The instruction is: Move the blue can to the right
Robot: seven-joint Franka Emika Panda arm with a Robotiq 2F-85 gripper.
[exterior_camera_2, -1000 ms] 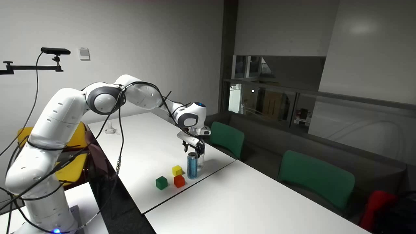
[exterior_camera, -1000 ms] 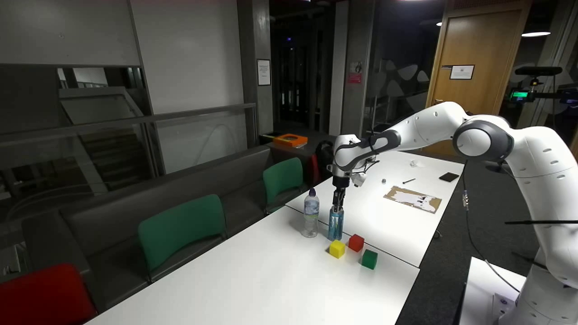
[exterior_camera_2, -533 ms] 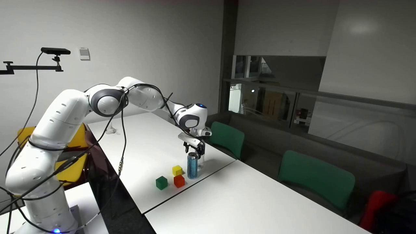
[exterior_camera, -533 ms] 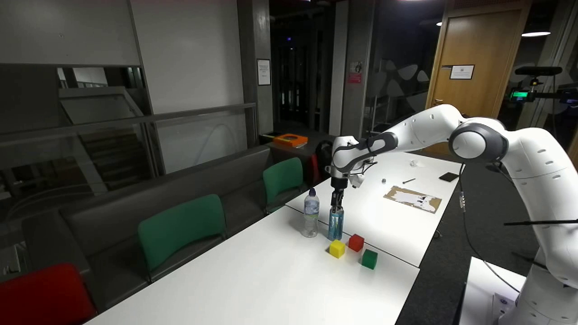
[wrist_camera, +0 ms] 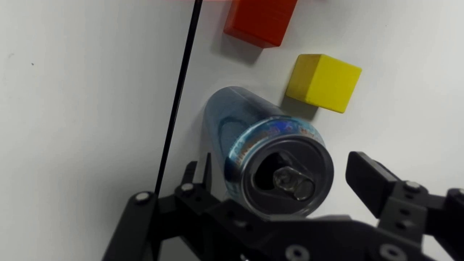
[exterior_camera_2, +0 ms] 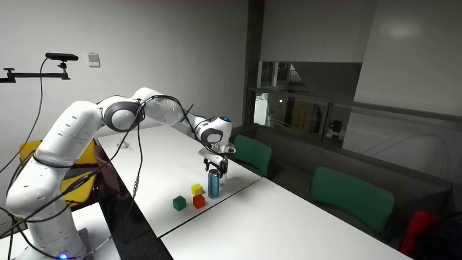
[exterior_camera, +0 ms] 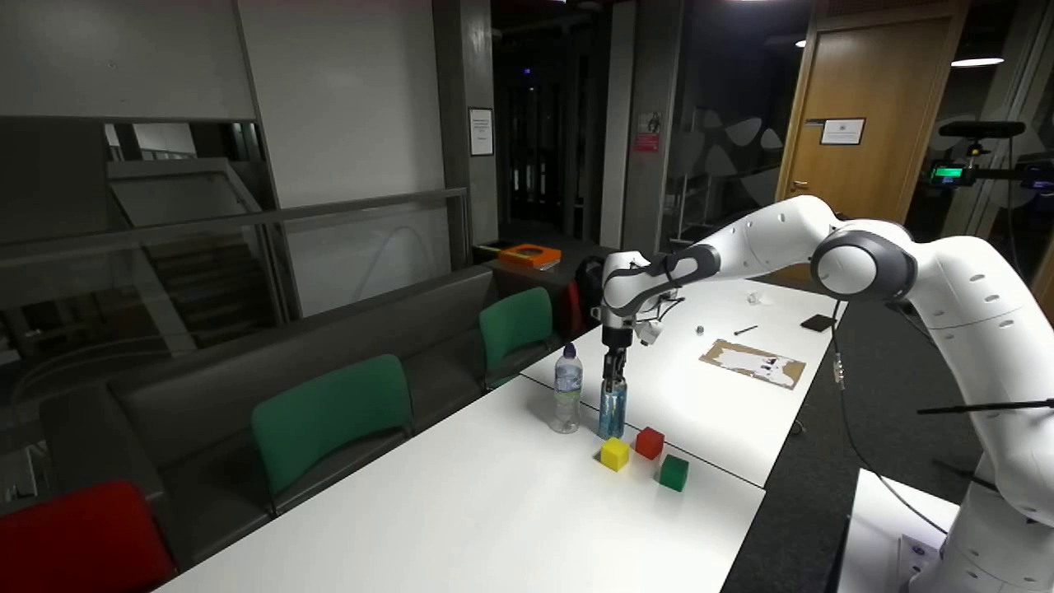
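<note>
The blue can (wrist_camera: 267,144) stands upright on the counter (exterior_camera: 461,511), just beside the dark seam (wrist_camera: 177,98), with the yellow block (wrist_camera: 326,83) and the red block (wrist_camera: 261,21) near its base; in an exterior view the clear bottle (exterior_camera: 566,399) stands near it, apart. The gripper (wrist_camera: 280,165) straddles the can's top with its jaws spread wider than the can, and it appears to hold nothing: bare counter shows between the can and the finger (wrist_camera: 368,181) at the right of the wrist view, while on the opposite side contact is hard to judge. The can's drinking hole is uncovered, so it may be empty or part full; the contents cannot be seen. If empty, it should be very light and easily tipped, so the fingers ought to meet both sides at about the same time. The wall is probably thin metal, stiff near the shoulder but apt to buckle under a hard squeeze lower down, and smooth enough to slip through a loose pinch. The best hold is likely the upper body just under the shoulder, with the fingers seated a bit below the rim and pressing only moderately. Any liquid inside could slosh out, so the can should travel level and slowly, clear of the blocks and the bottle.
</note>
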